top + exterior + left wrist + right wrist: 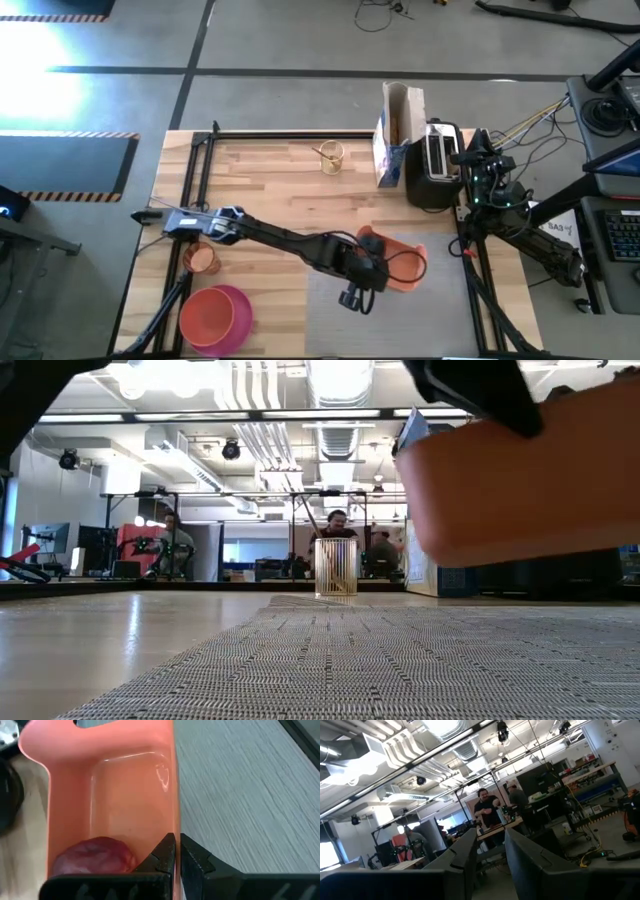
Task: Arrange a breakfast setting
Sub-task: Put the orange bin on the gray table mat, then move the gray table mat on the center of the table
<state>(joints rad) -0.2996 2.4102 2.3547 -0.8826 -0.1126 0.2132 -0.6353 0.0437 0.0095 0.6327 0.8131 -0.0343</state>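
Note:
My left gripper (372, 272) is shut on the orange rectangular tray (405, 265), held above the grey woven placemat (390, 315). A red apple (95, 861) lies inside the tray. In the low view the tray (530, 480) hangs clear above the placemat (400, 660). The pink plate, with the orange bowl on it (213, 318), stands at the near left, and the small orange cup (203, 259) is beside the left arm's base. My right gripper (491, 855) is open and empty, raised at the table's right edge near the toaster (440, 160). The toast slice is in the toaster. My left gripper pinches one side wall of the tray at its rim (174, 822), one finger inside the tray (162, 852) and one outside (197, 860). The fingers come slanting down from above. The tray is lifted clear of the placemat, roughly level, with the apple resting on its floor.
A gold wire holder (330, 156) stands at the far middle of the table, and also shows in the low view (335, 567). A tall paper bag (397, 135) stands left of the toaster. People show in the room beyond the table (338, 525).

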